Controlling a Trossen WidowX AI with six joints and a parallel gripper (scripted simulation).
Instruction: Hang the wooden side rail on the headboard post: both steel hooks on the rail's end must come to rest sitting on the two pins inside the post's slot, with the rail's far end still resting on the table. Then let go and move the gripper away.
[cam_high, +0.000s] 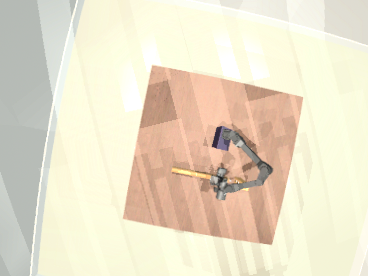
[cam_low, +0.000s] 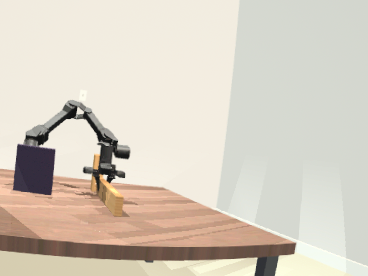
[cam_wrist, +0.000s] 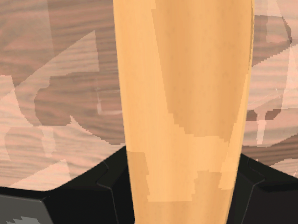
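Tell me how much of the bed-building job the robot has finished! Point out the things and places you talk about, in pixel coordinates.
The hand (cam_high: 218, 179) (cam_low: 104, 184) (cam_wrist: 170, 143) already grips the wooden side rail (cam_high: 192, 173) (cam_low: 112, 197) (cam_wrist: 185, 100), near the upright post (cam_low: 96, 165). Lining up the rail seems to be happening now. I can't see whether the hooks sit on the pins. Letting go and moving away are left, because the fingers are shut on the rail.

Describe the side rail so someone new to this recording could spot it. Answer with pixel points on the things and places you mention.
On the brown wooden table (cam_high: 165, 195) (cam_low: 200, 220), look under the arm's pincer (cam_high: 218, 179) (cam_low: 104, 181). The side rail (cam_high: 190, 173) (cam_low: 114, 199) (cam_wrist: 185, 100) is the long yellow-wood bar clamped there; unlike the upright headboard post (cam_low: 96, 162) behind it, it runs lengthwise along the tabletop.
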